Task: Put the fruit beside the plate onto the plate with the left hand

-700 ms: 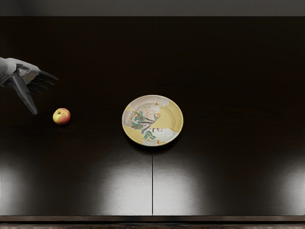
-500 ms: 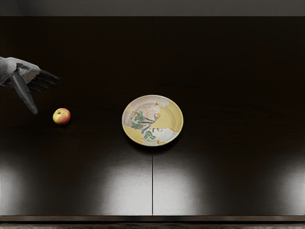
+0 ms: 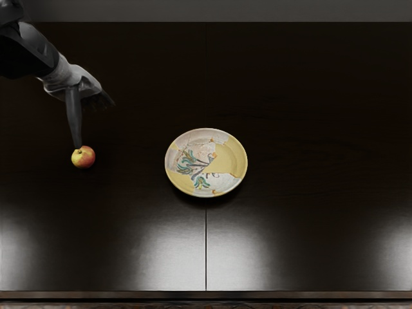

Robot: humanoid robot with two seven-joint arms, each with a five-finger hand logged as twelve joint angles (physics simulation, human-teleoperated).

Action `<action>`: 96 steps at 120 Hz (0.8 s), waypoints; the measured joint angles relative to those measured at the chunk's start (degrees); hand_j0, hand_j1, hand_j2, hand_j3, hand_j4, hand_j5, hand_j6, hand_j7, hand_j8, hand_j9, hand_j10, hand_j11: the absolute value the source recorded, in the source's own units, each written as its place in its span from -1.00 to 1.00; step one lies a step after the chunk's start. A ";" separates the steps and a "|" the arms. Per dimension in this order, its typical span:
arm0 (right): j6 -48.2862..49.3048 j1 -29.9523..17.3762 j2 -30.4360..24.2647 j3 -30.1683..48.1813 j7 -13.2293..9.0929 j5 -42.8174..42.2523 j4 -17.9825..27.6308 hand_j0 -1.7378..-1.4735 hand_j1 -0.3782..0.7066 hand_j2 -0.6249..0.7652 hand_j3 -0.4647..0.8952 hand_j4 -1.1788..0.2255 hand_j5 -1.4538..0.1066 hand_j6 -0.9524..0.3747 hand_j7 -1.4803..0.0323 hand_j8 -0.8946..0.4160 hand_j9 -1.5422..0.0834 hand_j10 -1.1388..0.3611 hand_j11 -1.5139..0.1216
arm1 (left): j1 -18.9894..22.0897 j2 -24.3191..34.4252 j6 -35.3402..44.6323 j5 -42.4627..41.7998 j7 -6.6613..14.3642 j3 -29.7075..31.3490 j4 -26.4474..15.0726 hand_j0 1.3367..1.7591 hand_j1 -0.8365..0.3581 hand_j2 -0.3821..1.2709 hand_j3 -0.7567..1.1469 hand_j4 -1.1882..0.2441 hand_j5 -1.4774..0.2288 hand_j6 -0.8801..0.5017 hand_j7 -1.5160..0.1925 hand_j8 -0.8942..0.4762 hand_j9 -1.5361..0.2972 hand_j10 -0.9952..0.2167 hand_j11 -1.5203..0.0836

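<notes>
Hovering above the counter point(image 3: 309, 96), the left robot hand point(image 3: 72, 82) had fingers spread, holding nothing, one digit pointing at the apple point(image 3: 83, 156). That apple lay just past the fingertip, the plate point(image 3: 241, 158) well off rightward.

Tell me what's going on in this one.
The left robot hand hangs open near a small apple, with one long finger pointing down toward its top. Whether it touches the fruit cannot be told. The apple lies on the dark table, to the left of the painted plate and apart from it, not yet grasped. The right arm is out of view.
</notes>
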 joint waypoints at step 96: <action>0.00 0.00 0.00 -0.01 -0.03 0.00 0.00 -0.40 -0.91 -0.11 -0.32 0.65 0.84 0.41 0.93 0.34 0.87 0.50 0.82 | 10.13 -12.46 44.92 -11.62 -0.06 8.47 -14.79 0.52 0.68 -0.50 -0.20 0.44 0.50 0.05 0.54 0.08 0.46 0.39 0.65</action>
